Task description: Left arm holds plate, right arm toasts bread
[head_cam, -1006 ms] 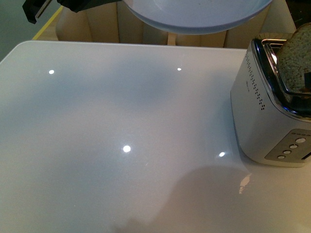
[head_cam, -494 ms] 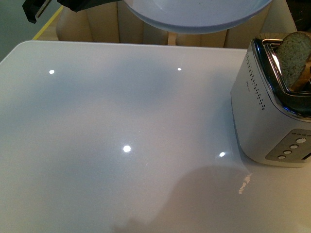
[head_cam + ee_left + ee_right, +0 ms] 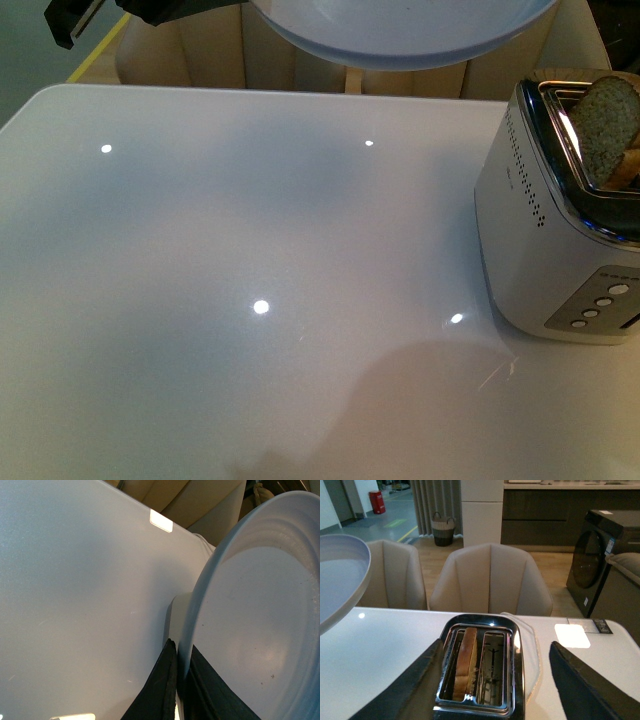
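Note:
The pale blue-grey plate [image 3: 400, 30] hangs in the air over the table's far edge; it also shows in the left wrist view [image 3: 250, 630] and the right wrist view [image 3: 340, 575]. My left gripper [image 3: 176, 680] is shut on its rim, black fingers [image 3: 160, 690] on either side. The bread [image 3: 608, 128] stands in one slot of the silver toaster [image 3: 545, 240] at the right, its rounded top sticking out. In the right wrist view the bread [image 3: 464, 665] sits in one of the toaster's [image 3: 480, 670] two slots. My right gripper [image 3: 495, 690] is open above the toaster, apart from the bread.
The glossy white table [image 3: 250, 300] spans the front view. Beige chairs [image 3: 490, 580] stand behind its far edge. A dark appliance [image 3: 605, 555] and a basket [image 3: 442, 530] stand on the floor beyond.
The bread has sunk lower into the toaster slot over the last second. The dark gripper tip beside it is gone from the front view. The plate has stayed still.

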Robot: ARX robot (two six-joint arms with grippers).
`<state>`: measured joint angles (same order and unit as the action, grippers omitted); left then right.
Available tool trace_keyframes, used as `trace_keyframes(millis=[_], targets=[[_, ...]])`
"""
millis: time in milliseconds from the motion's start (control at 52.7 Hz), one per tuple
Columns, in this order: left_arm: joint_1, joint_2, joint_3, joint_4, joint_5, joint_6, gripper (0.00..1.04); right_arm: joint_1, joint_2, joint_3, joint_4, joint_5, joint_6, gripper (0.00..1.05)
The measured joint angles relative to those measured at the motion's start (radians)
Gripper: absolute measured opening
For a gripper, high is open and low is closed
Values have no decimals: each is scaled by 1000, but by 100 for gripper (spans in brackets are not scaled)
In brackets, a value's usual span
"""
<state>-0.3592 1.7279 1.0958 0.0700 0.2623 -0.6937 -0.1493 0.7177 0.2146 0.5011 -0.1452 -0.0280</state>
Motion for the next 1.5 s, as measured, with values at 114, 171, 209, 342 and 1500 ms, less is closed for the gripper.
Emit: trace_keyframes(millis=[114, 171, 209, 342, 1500], targets=[[0, 0, 0, 0, 0, 0, 3, 26, -48, -53, -4, 28, 13, 43], [0, 0, 0, 0, 0, 0, 3, 36, -71, -71, -10, 38, 14, 34], [0, 0, 0, 0, 0, 0, 3, 44, -90, -81, -16, 48, 14, 27], [0, 0, 0, 0, 0, 0, 3, 121, -145, -109, -42, 135, 16, 8], [0, 0, 0, 0, 0, 0, 3, 146, -537, -196, -320, 145, 18, 2]])
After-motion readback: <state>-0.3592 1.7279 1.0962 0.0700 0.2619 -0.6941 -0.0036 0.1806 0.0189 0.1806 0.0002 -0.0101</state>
